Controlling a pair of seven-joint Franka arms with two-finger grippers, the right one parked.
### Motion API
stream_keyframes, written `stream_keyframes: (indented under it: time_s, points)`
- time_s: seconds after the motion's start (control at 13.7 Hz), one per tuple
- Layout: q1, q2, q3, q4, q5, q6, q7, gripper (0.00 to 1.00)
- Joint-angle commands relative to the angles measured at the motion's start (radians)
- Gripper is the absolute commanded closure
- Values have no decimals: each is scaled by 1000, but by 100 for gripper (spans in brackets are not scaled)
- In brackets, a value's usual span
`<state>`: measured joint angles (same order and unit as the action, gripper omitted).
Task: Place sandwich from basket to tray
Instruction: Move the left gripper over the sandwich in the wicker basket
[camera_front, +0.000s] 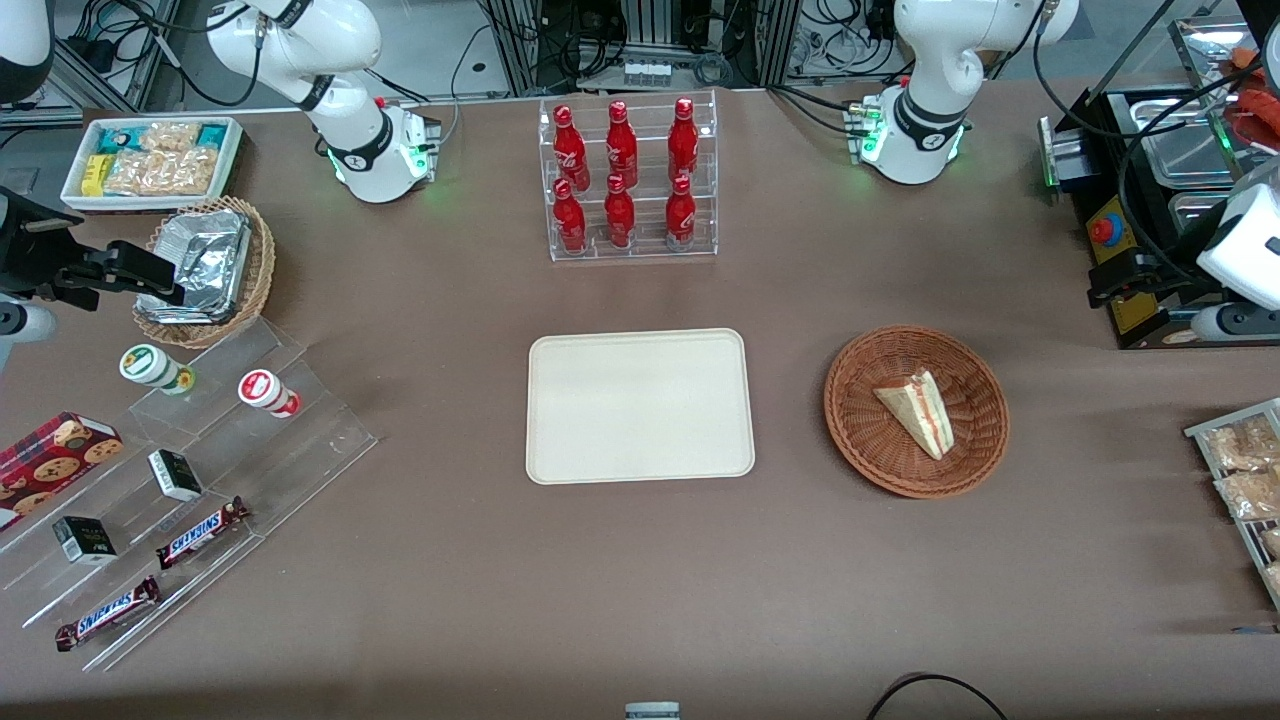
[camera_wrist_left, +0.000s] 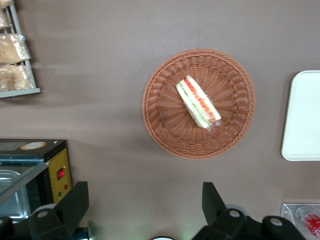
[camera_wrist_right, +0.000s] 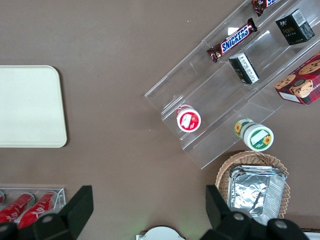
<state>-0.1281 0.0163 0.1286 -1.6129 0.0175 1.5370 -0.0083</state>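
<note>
Sandwich (camera_front: 918, 410) in basket (camera_front: 860, 420), beside tray (camera_front: 640, 470); gripper (camera_wrist_left: 145, 200) above.

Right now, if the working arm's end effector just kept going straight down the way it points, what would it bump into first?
Probably bare brown tablecloth beside the basket. The open end effector hangs high above the table, and the sandwich lies off its line, though depth is hard to judge.

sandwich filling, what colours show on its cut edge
Red-orange and green layers between pale bread on the sandwich, clearest in the left wrist view.
</note>
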Motion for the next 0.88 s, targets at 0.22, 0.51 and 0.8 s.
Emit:
stream_keyframes:
  time_s: [0.22,0.51,0.8]
  points:
    - [-8,49,-3,11,-19,23,-7,0]
    - [-45,137,-6,-53,-19,54,-7,0]
    - [-82,188,-4,-206,-19,294,-42,0]
